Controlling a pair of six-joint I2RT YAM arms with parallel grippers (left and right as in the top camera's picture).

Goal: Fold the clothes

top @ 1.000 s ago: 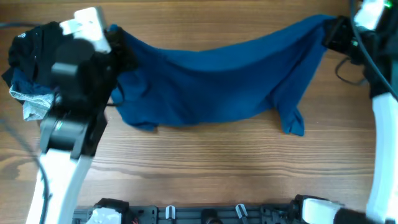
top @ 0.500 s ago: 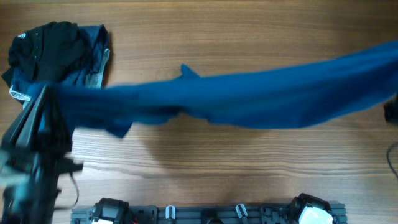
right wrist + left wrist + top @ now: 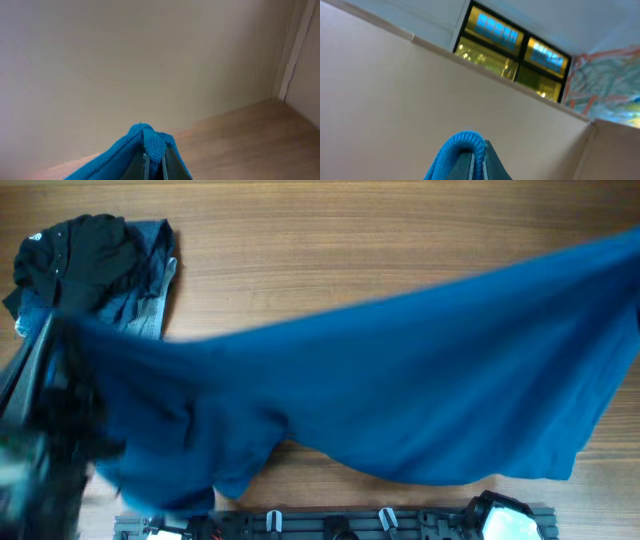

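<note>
The large blue garment (image 3: 400, 390) hangs stretched across the overhead view, lifted high, from lower left to the upper right edge. My left gripper (image 3: 476, 162) is shut on a fold of its blue knit edge (image 3: 462, 142), pointing up at a wall and window. My right gripper (image 3: 154, 162) is shut on another bunched blue edge (image 3: 150, 140). In the overhead view the left arm (image 3: 45, 430) is a dark blur at the left edge. The right gripper is out of that view.
A black garment (image 3: 75, 255) lies on faded denim pieces (image 3: 145, 290) at the table's far left. The wooden table (image 3: 330, 250) shows behind the cloth. The arms' base rail (image 3: 340, 523) runs along the front edge.
Both arms have lifted the blue garment up and toward the front. It went from hanging between the raised grippers to a taut band, and now fills much of the overhead view.
</note>
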